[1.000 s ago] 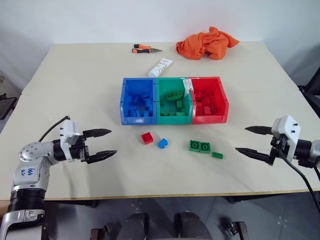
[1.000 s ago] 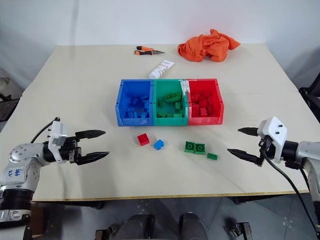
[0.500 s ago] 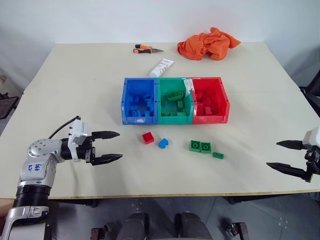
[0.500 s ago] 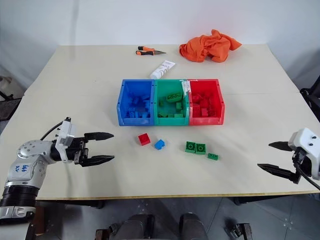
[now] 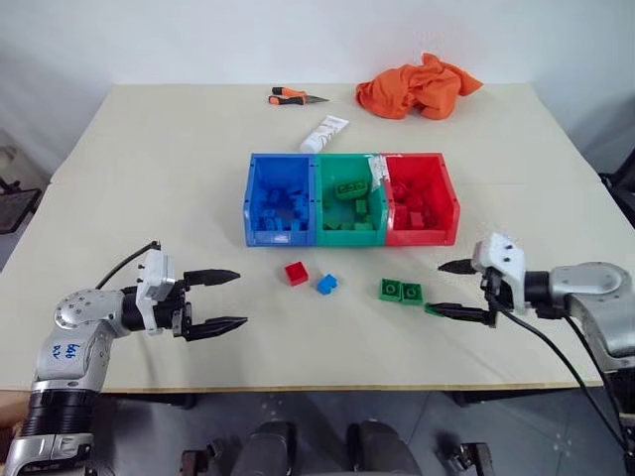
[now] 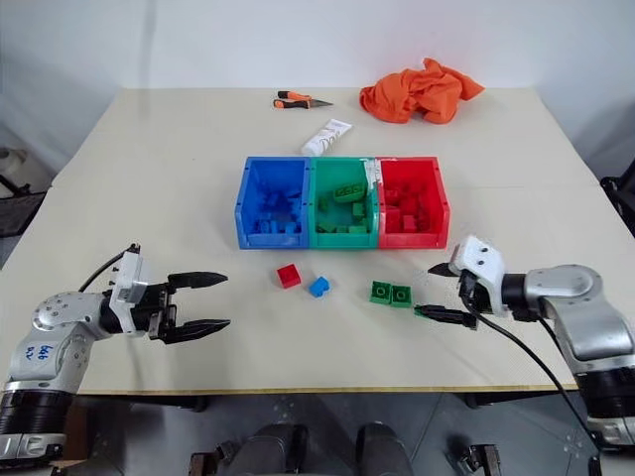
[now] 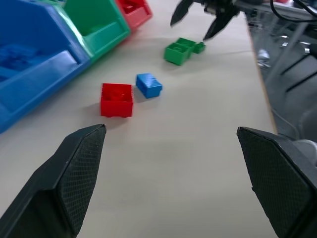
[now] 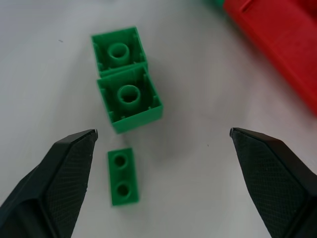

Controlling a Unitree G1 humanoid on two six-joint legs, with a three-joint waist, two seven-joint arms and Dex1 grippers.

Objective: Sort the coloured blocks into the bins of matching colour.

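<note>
Step in hand, as I read it: right claw [image 5: 462, 289] going for the small flat green two-hole plastic brick [image 8: 122, 176]. Both its fingers are spread as wide as they go, nothing held. From the wrist cam the little brick lies close to one fingertip, not centred, so shift the claw sideways to get the brick mid-gap, then drop & close across its narrow sides. Keep clear of the two wider green plastic bricks just beside it; a careless pinch could nudge or catch them too. Whether the lower finger already touches the small brick I can't tell from the head cam, prob. not.

Left claw [image 5: 224, 300] also fully spread, empty, pointing toward the small red studded plastic brick [image 5: 295, 273] & small blue plastic brick [image 5: 326, 284].

Layout, clock-face about the surface [image 5: 149, 169] centre: three joined open-top plastic trays, blue [image 5: 280, 198], green [image 5: 350, 198], red [image 5: 422, 198], w/ many bricks inside, sit around centre. Red & blue loose bricks at 6 to 7 o'clock of the trays, touching or nearly so. Two green bricks side by side at 5 o'clock, hollow underside up, round tube showing in each cell. Small flat green brick at their 4 o'clock, apart.
</note>
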